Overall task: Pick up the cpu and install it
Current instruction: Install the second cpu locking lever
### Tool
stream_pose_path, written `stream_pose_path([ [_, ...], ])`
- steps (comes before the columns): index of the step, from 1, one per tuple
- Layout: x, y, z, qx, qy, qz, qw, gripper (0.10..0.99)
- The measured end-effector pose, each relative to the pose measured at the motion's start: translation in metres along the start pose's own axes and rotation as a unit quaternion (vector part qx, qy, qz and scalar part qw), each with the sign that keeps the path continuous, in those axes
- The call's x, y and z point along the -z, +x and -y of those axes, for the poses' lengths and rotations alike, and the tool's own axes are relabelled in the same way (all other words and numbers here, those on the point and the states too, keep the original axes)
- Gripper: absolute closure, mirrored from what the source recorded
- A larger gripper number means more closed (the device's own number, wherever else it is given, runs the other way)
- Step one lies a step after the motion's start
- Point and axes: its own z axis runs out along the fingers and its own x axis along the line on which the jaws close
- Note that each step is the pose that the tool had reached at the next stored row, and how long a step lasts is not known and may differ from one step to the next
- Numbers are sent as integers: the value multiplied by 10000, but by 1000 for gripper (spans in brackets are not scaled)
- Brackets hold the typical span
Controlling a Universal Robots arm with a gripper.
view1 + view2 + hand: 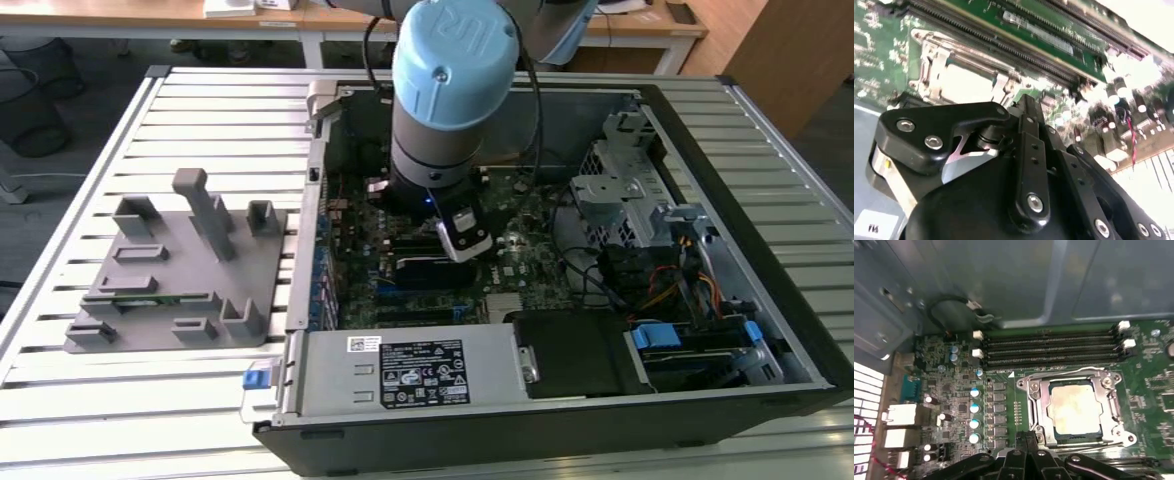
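In the exterior view, our end effector [467, 240] hangs mid-frame over the motherboard [400, 300]. In the second wrist view, we judge it pressed together, empty. In the first wrist view, the cpu [1075, 407] sits seated in its socket [1074, 410], right of centre; thin, stiff, fragile, best gripped by its edges.

The cpu [1076, 408] lies flat in the motherboard socket; pale silver square top, smudged; metal frame around it.
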Motion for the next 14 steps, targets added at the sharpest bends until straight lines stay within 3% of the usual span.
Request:
stream_pose_path([
  [5, 162, 10, -62, 0, 0, 0, 10000, 980],
  [14, 197, 12, -76, 0, -4, -1, 10000, 980],
])
